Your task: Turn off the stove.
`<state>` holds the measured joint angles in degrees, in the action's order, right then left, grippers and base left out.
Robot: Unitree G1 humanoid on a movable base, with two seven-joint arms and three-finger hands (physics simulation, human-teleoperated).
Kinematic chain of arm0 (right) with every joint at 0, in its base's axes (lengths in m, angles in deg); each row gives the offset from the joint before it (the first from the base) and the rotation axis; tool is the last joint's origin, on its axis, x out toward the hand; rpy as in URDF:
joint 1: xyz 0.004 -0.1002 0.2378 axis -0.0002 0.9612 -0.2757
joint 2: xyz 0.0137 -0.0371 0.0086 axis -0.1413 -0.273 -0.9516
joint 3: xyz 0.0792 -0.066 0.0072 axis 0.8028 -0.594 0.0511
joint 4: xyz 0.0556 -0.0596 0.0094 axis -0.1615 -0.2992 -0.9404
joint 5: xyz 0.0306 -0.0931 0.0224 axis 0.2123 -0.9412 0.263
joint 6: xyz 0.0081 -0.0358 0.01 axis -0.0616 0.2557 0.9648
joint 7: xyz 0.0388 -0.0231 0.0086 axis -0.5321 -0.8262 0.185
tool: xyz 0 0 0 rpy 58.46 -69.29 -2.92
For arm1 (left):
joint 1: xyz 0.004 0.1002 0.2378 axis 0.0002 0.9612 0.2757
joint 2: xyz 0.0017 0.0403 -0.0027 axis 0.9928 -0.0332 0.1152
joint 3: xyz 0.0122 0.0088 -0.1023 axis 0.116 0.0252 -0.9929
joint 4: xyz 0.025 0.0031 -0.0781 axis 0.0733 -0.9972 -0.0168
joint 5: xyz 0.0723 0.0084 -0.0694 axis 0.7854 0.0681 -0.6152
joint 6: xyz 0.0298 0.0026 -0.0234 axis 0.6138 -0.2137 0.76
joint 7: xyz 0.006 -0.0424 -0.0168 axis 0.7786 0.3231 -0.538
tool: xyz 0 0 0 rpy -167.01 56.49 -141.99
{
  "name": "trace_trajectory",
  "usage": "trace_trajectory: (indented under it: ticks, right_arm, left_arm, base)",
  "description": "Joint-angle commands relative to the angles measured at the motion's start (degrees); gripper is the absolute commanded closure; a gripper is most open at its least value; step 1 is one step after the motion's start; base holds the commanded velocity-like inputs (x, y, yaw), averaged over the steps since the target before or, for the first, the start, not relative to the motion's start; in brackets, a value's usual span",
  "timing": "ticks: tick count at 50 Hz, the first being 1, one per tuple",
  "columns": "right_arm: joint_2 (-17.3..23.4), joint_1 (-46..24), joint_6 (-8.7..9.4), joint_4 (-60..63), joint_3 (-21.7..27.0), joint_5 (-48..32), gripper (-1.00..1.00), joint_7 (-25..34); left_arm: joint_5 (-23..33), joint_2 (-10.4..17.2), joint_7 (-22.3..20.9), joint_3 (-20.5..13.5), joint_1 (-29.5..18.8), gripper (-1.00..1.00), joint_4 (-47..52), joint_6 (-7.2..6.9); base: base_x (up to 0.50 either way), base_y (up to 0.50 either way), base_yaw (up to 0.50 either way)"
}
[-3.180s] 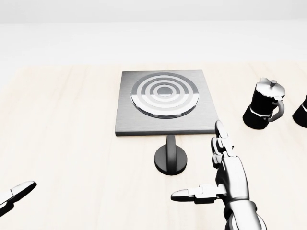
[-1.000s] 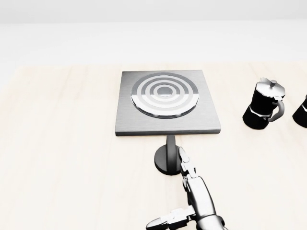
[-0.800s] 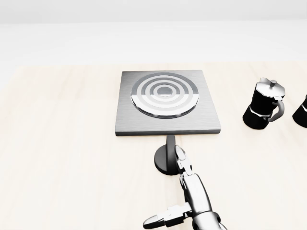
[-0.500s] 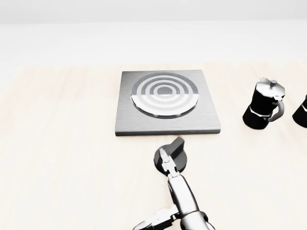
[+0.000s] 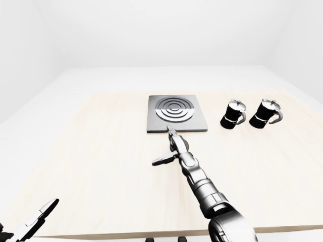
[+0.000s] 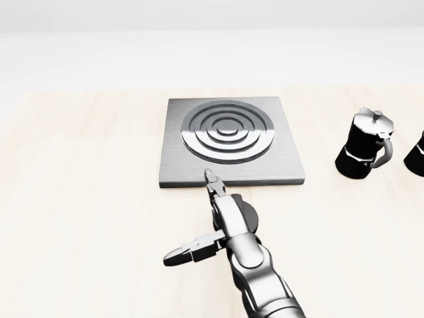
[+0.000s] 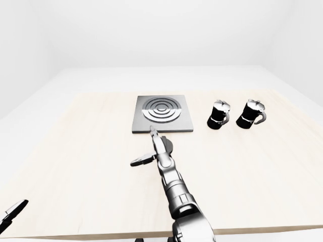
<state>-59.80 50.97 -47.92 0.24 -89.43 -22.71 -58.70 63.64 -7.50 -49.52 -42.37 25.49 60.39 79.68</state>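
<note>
While the stove (image 6: 228, 140) sits upper centre of the head view on the bench (image 6: 79, 199), its knob (image 6: 246, 213) just below is covered by the right hand (image 6: 218, 212), fingers spread, thumb out left. Left hand (image 5: 35, 222), lower left, is seen spread.

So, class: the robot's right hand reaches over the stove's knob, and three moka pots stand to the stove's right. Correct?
Not quite: the left-eye view shows only two moka pots right of the stove. The right hand does reach over the knob.
</note>
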Motion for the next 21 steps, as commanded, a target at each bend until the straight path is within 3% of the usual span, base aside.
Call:
trace_trajectory:
  ticks: [1, 5, 7, 11, 15, 21]
  right_arm:
    - [14.5, -32.7, 3.53, -24.2, 7.0, 3.0, -1.0, -3.4]
    - [16.0, -39.8, 5.53, -23.4, 6.9, 2.5, -1.0, -1.1]
    - [16.3, -42.8, 5.29, -21.8, 7.0, 2.9, -1.0, 0.6]
    - [16.8, -47.3, 7.42, -14.7, 5.7, 2.7, -1.0, 1.4]
    - [16.2, -46.7, 7.42, -5.6, 4.9, 2.9, -1.0, 1.5]
    - [15.0, -44.8, 7.42, 20.0, 2.3, 0.7, -1.0, 3.1]
  left_arm:
    - [-0.3, 0.1, 0.1, 0.0, 0.0, -1.0, 0.6, 0.0]
    - [-0.2, 0.1, 0.0, 0.0, -0.1, -1.0, 0.5, 0.0]
    - [-0.3, 0.1, 0.1, 0.1, -0.2, -1.0, 0.4, 0.0]
    - [-0.3, 0.1, 0.0, 0.1, -0.1, -1.0, 0.2, 0.0]
    - [-0.7, 0.0, -0.3, -0.1, 0.0, -1.0, 0.3, 0.0]
    - [-0.5, -0.1, -0.4, 0.0, 0.1, -1.0, 0.1, 0.0]
  base:
    - [0.01, 0.0, 0.0]
    - [0.02, 0.0, 0.0]
    - [0.01, 0.0, 0.0]
    - [0.01, 0.0, 0.0]
    - [0.01, 0.0, 0.0]
    - [0.01, 0.0, 0.0]
